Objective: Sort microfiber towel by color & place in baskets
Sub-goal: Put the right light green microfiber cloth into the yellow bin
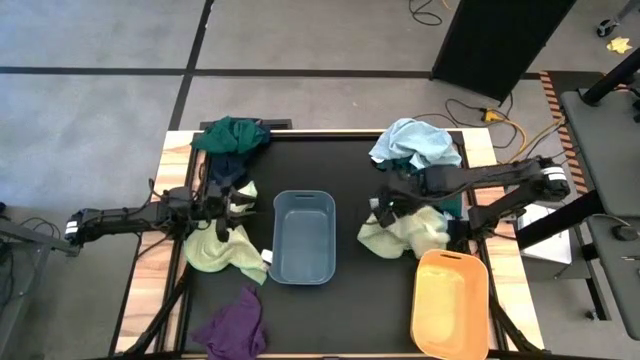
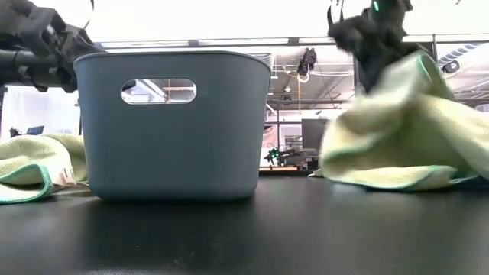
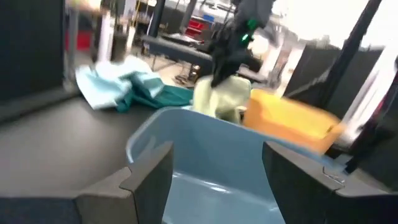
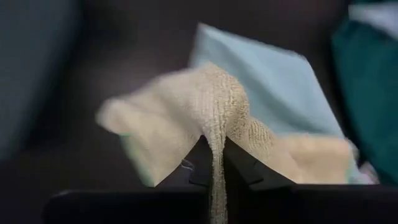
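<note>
Two baskets sit on the black tabletop (image 1: 350,160): the grey-blue basket (image 1: 303,237) in the middle and the yellow-orange basket (image 1: 450,303) off toward the right arm's side. The right gripper (image 1: 384,212) has its jaws pressed together on a fold of a pale yellow-green towel (image 1: 405,232), the pinched cloth rising in a ridge straight out from between them, with the rest of it spread below and beyond the jaws, just beside the yellow-orange basket. Past that towel, farther out from the jaws, lies a light blue towel (image 1: 412,142) with a bit of teal cloth under it. The left gripper (image 1: 232,205) hovers with its jaws apart and nothing between them, the grey-blue basket directly ahead of them. Under and just beside those jaws lies a second pale yellow-green towel (image 1: 222,250); a dark green towel (image 1: 232,135) is heaped off to one side, and a purple towel (image 1: 234,325) lies well apart on the other.
</note>
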You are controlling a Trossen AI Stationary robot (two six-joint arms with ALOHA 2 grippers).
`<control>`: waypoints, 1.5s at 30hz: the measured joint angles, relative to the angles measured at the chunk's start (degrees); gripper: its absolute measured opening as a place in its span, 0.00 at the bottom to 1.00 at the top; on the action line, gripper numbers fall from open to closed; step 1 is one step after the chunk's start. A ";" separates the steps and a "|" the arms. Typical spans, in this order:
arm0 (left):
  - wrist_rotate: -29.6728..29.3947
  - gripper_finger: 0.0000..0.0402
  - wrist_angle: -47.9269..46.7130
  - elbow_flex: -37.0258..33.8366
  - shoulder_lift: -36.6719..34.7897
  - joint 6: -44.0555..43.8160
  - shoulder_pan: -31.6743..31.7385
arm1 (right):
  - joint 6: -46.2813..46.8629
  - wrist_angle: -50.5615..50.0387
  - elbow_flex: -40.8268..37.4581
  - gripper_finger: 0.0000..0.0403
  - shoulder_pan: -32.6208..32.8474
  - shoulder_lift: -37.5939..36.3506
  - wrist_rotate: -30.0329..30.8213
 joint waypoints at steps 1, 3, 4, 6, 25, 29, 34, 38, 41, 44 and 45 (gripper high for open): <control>-0.04 0.57 0.22 0.00 0.01 -4.09 0.00 | 0.18 0.55 2.35 0.02 0.01 -0.38 1.40; -0.03 0.57 0.62 0.00 0.26 -11.10 0.00 | -0.06 1.11 7.22 0.02 0.03 -0.79 4.45; 0.09 0.57 0.36 0.00 0.26 -13.57 0.00 | -0.68 0.95 9.71 0.02 0.02 -0.81 5.86; 0.73 0.57 0.44 0.00 0.28 -16.82 -0.04 | -2.94 1.00 14.54 0.02 -0.03 -0.81 7.63; -1.12 0.57 5.32 0.00 0.65 -16.75 -0.04 | 21.48 -17.94 40.22 0.02 20.20 -0.35 -25.76; -1.09 0.57 9.36 0.00 0.63 -17.61 -0.11 | 28.60 -23.48 36.75 0.02 31.77 -0.03 -27.10; -1.86 0.57 13.56 0.00 0.82 -17.64 -0.11 | 36.06 -24.51 30.53 0.02 40.18 -0.70 -32.27; -4.35 0.57 14.99 0.00 1.10 -17.21 -0.09 | 40.18 -24.66 25.80 0.02 44.11 -0.76 -33.06; -4.68 0.57 15.39 0.00 1.33 -16.71 -0.09 | 39.87 -24.73 22.14 0.02 44.31 0.00 -31.27; -4.70 0.57 15.58 0.00 1.46 -16.89 -0.09 | 36.45 -23.96 19.40 0.02 43.70 2.13 -23.30; -4.68 0.57 15.62 0.00 1.50 -16.94 -0.09 | 34.44 -23.79 18.74 0.02 43.36 2.86 -20.33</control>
